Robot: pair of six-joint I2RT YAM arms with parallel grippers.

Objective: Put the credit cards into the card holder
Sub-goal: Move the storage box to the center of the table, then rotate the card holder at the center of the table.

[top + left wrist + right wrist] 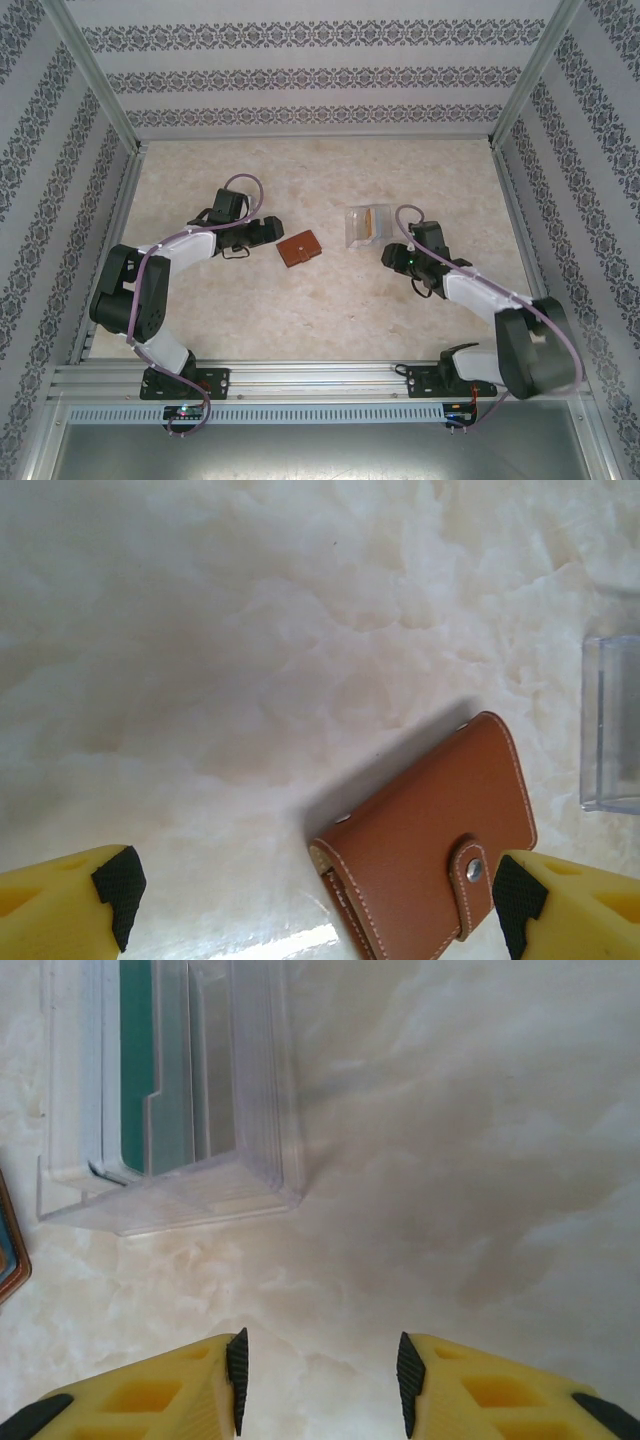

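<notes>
Cards [373,221] sit in clear box [255,1110], ahead and to the left of nearer right gripper [320,1380], jaws half-parted, empty; left gripper [318,890] gapes wide, well left of box

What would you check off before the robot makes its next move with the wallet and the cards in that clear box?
1. Card holder lying flat on the table: ok.
2. Card holder open to take cards: not ok; its snap flap is fastened.
3. Credit cards out of the clear plastic box: not ok; they stand inside it.
4. Left hand open and empty: ok.
5. Right hand empty: ok; jaws apart, nothing between.
6. Number of cards: cannot tell.
</notes>
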